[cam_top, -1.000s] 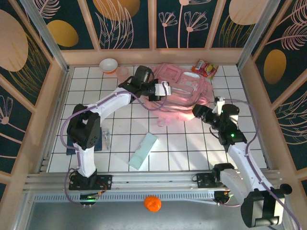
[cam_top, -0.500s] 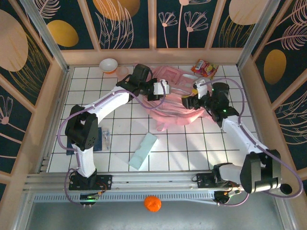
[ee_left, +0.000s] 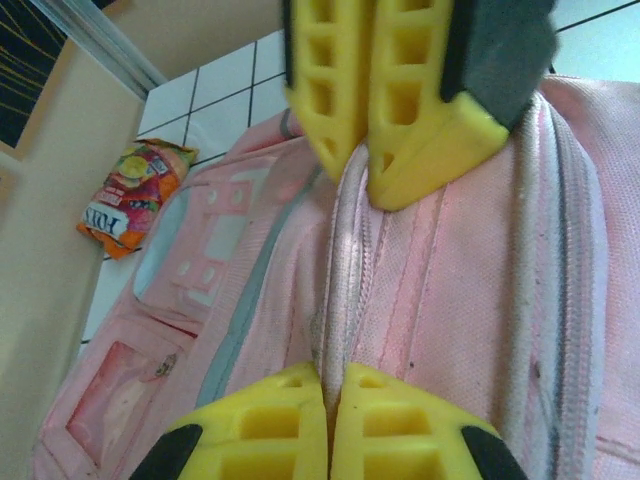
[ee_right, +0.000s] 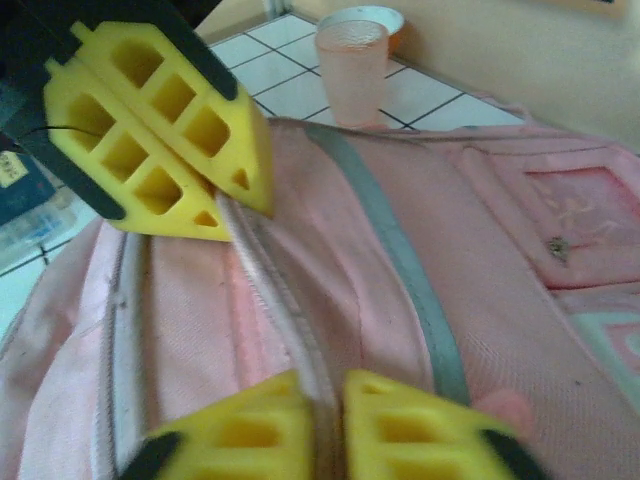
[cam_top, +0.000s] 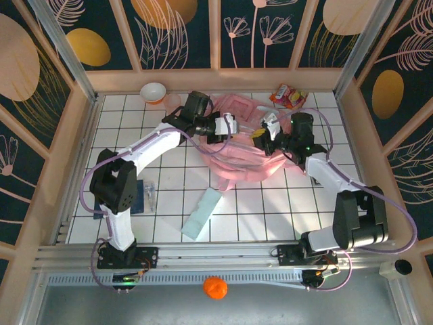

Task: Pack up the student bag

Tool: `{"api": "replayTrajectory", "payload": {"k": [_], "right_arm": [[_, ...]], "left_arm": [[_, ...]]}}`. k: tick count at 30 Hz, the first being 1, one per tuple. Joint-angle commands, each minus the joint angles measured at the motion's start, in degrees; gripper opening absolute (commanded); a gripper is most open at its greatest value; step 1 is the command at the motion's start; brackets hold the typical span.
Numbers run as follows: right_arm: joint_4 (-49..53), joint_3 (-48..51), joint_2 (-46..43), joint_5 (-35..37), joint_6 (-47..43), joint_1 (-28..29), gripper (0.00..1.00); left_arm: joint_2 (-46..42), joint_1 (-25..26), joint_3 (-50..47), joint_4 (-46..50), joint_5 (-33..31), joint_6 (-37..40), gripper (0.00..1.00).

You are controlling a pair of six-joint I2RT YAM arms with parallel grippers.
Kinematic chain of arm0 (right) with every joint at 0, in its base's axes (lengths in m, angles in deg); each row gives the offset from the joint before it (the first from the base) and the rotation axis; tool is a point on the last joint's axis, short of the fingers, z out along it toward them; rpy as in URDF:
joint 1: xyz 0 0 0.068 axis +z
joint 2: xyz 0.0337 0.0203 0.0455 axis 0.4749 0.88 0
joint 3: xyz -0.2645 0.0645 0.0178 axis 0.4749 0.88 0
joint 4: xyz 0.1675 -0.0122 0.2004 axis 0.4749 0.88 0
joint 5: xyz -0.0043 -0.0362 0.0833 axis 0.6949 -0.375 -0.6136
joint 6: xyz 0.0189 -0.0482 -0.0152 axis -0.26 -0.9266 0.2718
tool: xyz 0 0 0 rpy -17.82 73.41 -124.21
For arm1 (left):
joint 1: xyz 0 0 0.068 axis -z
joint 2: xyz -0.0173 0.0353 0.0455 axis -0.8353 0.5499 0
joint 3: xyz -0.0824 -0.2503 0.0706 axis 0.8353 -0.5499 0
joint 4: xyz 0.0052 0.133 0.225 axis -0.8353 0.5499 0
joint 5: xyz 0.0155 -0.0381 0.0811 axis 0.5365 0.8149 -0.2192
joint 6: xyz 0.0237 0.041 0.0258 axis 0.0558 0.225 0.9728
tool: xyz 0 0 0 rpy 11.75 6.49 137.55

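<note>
Two claws grip the student bag (cam_top: 238,161) at once, and that seems to be the point of the pose. The bag lies bunched at the far middle of the table (cam_top: 284,210), its pink fabric gathered up between the arms.

The left claw (ee_left: 345,285) is closed on a raised fold beside a zip line, with the cloth squeezed thin between its yellow fingers (ee_left: 400,130). The right claw (ee_right: 285,300) is closed on a pale piped edge of the same bag, and the strip runs tight from one finger to the other. In the overhead view both claws meet the bag close together near its middle.

Holding both sides of one seam probably serves to lift that edge and spread it, so a mouth opens for packing.

The likely contents wait apart from the bag. A snack packet (cam_top: 289,95) lies at the far right, and a pink cup (ee_right: 352,65) and a bowl (cam_top: 153,91) sit at the far left. A flat pale-green item (cam_top: 203,213) lies nearer the arm bases. No zip looks open yet, so packing has barely begun.
</note>
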Motion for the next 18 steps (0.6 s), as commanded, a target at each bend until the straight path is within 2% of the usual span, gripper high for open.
{"api": "replayTrajectory", "payload": {"k": [1,2,3,4,5,9,13,18], "right_arm": [[-1.9,-2.8,0.3,1.0,-0.8,-1.0,0.0],[-1.9,-2.7,-0.2,0.2,-1.5,-1.0,0.0],[-1.8,-2.5,-0.6,-0.8,-2.4,-1.0,0.0],[-1.8,-2.4,-1.1,-1.8,-3.7,-1.0,0.0],[-1.5,-2.0,-1.6,-3.3,-5.6,-0.8,0.0],[-1.3,-1.4,-3.1,-4.5,-9.5,-0.2,0.0],[0.1,-2.4,-3.3,-4.9,-10.1,0.0,0.0],[1.7,-3.2,-4.0,-5.4,-10.9,1.3,0.0]], "left_arm": [[-5.0,0.6,0.2,-3.9,8.6,-0.7,0.07],[-4.7,0.6,0.7,-3.7,8.0,-1.7,0.21],[-4.4,0.6,1.3,-3.4,7.7,-2.6,0.41],[-4.0,0.6,1.7,-2.9,7.8,-3.0,0.54],[-3.9,0.6,2.2,-2.6,8.1,-3.4,0.6],[-2.2,0.7,3.9,0.1,9.9,-4.5,0.67],[0.5,1.1,5.9,3.9,10.6,-4.0,0.68],[3.8,1.3,8.1,4.2,9.9,-4.8,0.69]]}}
